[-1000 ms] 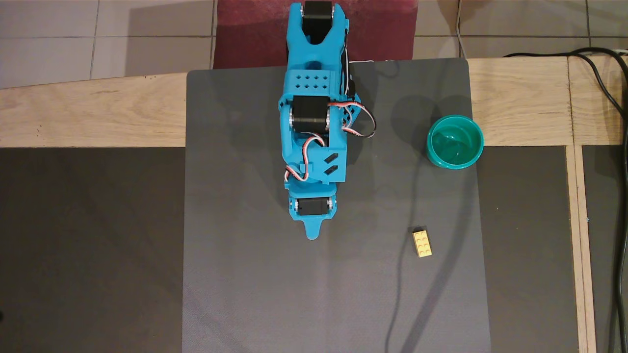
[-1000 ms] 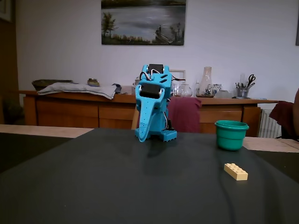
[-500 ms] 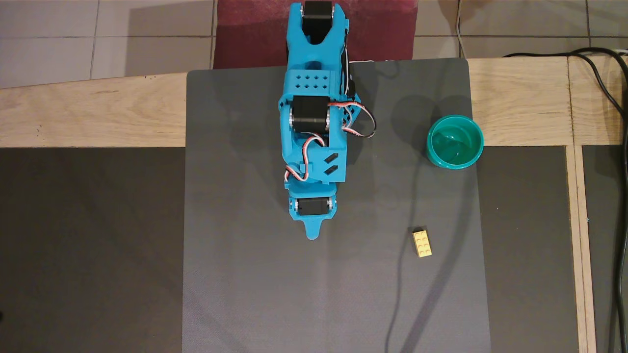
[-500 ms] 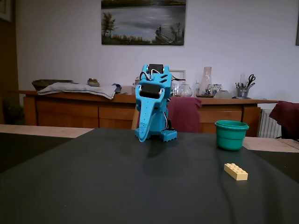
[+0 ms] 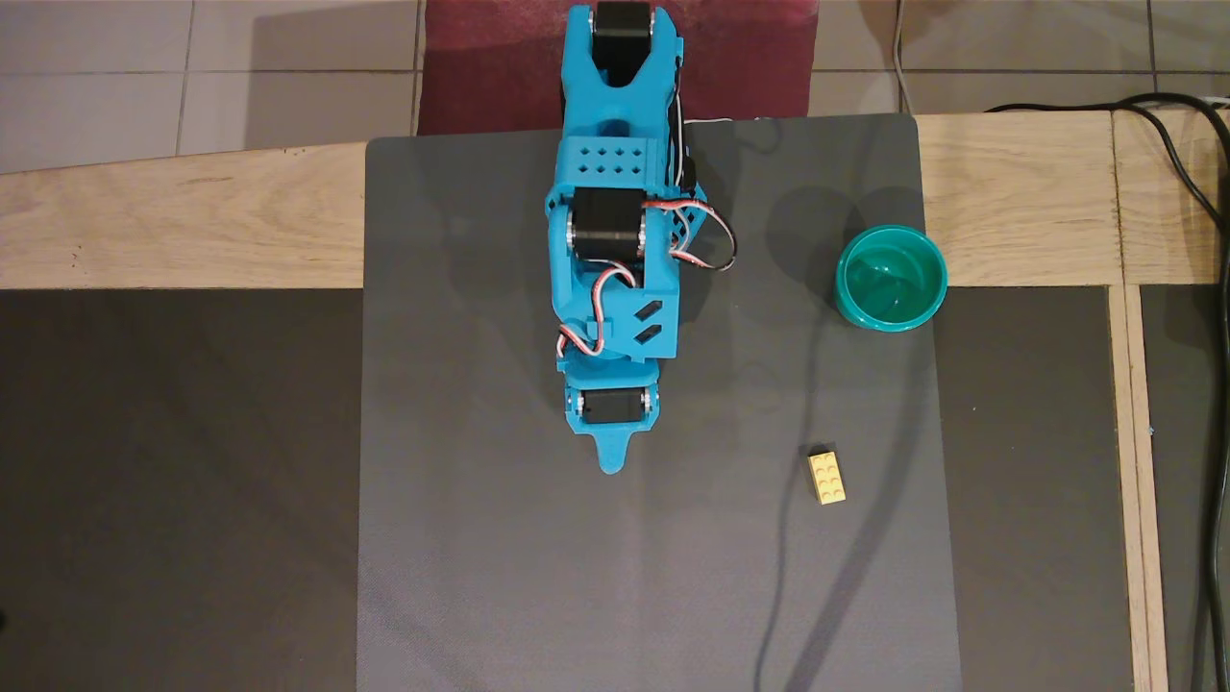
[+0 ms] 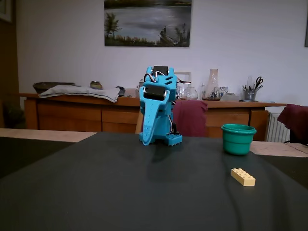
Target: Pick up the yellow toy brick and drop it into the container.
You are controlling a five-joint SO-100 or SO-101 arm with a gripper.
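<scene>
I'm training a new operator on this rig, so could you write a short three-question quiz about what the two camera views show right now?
1. True or false: the yellow toy brick already lies inside the container.
2. In the overhead view, the brick lies on: A) the grey mat B) the wooden board C) the floor tiles.
3. In the fixed view, on which side of the blue arm does the container stand?

Key: 1. False; it lies on the mat, apart from the container. 2. A. 3. Right. The tool is folded at rest, holding nothing.
</scene>
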